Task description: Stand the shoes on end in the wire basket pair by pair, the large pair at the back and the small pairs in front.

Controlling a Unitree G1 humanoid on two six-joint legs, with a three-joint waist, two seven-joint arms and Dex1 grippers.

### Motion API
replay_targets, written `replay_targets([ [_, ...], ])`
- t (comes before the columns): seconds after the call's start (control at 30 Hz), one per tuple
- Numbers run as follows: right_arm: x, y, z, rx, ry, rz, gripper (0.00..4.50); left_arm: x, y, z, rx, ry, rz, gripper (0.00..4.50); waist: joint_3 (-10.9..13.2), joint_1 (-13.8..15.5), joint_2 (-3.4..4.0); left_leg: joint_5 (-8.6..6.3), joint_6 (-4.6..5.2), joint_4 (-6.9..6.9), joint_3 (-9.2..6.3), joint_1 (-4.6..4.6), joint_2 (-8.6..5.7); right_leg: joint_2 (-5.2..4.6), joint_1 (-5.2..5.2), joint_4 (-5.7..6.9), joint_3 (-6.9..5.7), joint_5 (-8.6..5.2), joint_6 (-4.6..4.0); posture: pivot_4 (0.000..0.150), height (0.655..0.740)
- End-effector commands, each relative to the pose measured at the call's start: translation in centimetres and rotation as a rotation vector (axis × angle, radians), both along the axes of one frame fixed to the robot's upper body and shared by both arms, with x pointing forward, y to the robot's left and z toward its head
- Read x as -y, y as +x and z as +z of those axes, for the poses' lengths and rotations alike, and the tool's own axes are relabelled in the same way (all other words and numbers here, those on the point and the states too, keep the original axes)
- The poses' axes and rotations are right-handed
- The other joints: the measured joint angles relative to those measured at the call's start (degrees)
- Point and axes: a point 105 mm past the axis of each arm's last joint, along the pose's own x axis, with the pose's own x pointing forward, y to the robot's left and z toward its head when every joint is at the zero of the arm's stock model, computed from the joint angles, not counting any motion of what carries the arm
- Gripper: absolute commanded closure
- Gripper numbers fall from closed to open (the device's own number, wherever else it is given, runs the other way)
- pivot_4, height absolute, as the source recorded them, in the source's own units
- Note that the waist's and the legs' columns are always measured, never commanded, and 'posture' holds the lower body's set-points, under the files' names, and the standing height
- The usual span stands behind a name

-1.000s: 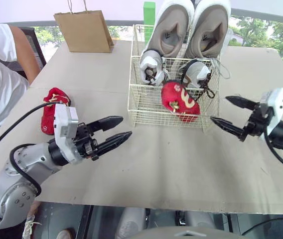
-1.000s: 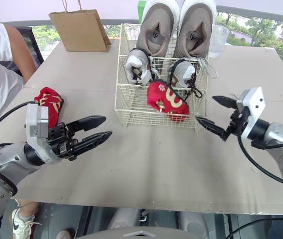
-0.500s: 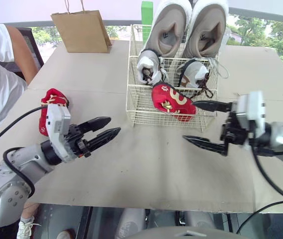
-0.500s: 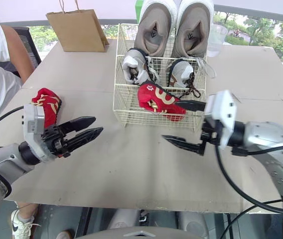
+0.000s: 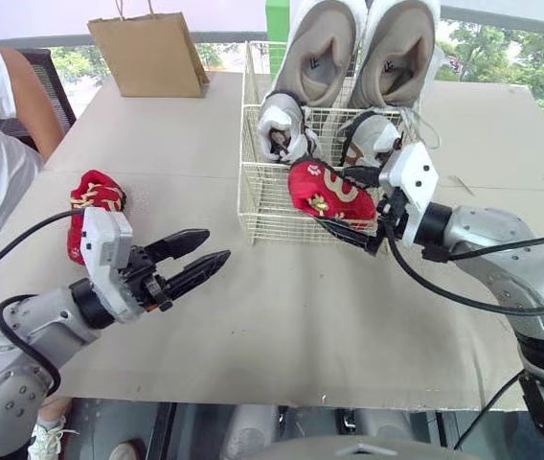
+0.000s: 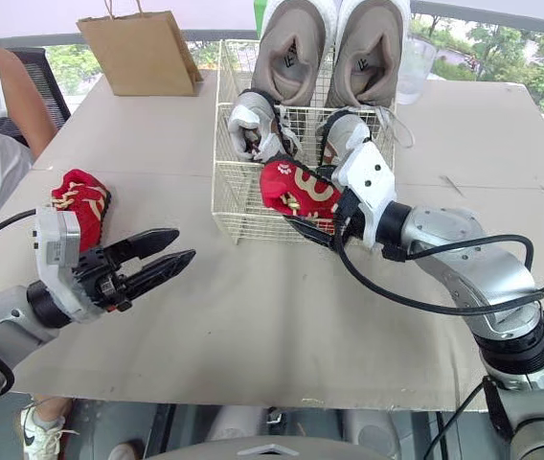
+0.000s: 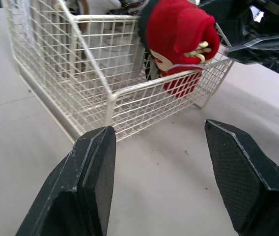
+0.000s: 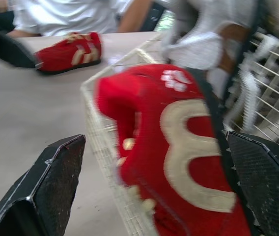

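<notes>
The left gripper [image 7: 157,129] holds its two black ribbed fingers [image 7: 93,182] spread wide above the pale grey tabletop [image 7: 164,196], aimed at a near corner of the cream wire basket [image 7: 56,73]. A red fabric shoe with cream stripes and laces [image 7: 176,34] leans over the basket's rim at the next corner along, its lower end inside the wire. The right gripper [image 7: 223,29] has that shoe between its open black fingers and is closing on it.
</notes>
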Motion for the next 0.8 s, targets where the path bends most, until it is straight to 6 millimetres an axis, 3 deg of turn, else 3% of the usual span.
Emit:
replay_targets([
  [0.03, -0.9, 0.2, 0.9, 0.054, -0.008, -0.033, 1.24, 1.8, -1.7, 1.7, 0.091, 0.041, -0.136, 1.38, 0.0, 0.0, 0.00, 0.00, 0.00, -0.01, 0.00, 0.00, 0.00, 0.00, 0.00, 0.00, 0.00, 0.00, 0.00, 0.150, 0.7400],
  [0.27, -0.4, 0.3, 1.3, 0.043, 0.033, -0.103, 4.44, 2.9, -1.6, 2.2, 0.113, 0.056, -0.231, 1.38, 0.0, 0.1, 0.03, -0.13, 0.25, 0.05, -0.02, 0.02, -0.04, 0.01, 0.05, 0.02, -0.03, -0.06, -0.15, 0.150, 0.7400],
  [0.6, 4.2, -1.1, 3.1, 0.040, 0.318, -0.402, 4.44, 3.6, 0.1, 1.8, 0.117, 0.013, -0.263, 1.38, 0.0, 0.5, 0.01, -0.11, 0.24, 0.12, -0.02, 0.01, -0.12, 0.03, 0.06, 0.05, -0.03, 0.05, -0.01, 0.150, 0.7400],
  [0.8, 6.1, -1.3, 3.0, 0.031, 0.418, -0.538, 4.44, 3.8, 0.5, 1.5, 0.115, -0.003, -0.296, 1.38, 0.0, 0.2, 0.03, -0.11, 0.25, 0.19, -0.03, 0.01, -0.14, 0.12, 0.07, 0.15, -0.03, 0.05, -0.01, 0.150, 0.7400],
])
